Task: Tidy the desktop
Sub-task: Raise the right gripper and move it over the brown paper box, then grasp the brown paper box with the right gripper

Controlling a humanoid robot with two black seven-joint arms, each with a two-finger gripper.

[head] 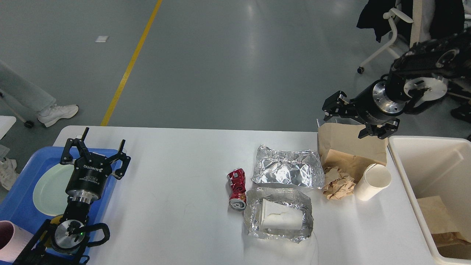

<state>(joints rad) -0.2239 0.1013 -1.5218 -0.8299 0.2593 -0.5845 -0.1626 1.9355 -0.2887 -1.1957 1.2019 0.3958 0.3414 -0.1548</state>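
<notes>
Desk [176, 206], white, rounded, matte, is filling the lower view, litter crowding its right edge. Right pincer [333, 110], fingers parted and empty, is hovering at the far right corner, just beyond the flat brown paper bag [349, 141]; left pincer [94, 151] is gaping idle, well apart.

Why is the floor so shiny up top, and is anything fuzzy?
Head view: ceiling lights bounce off the smooth grey floor as pale streaks; the foil sheet glints too. The desktop looks evenly lit, with soft shadows. Everything is sharp, even the right pincer.
</notes>
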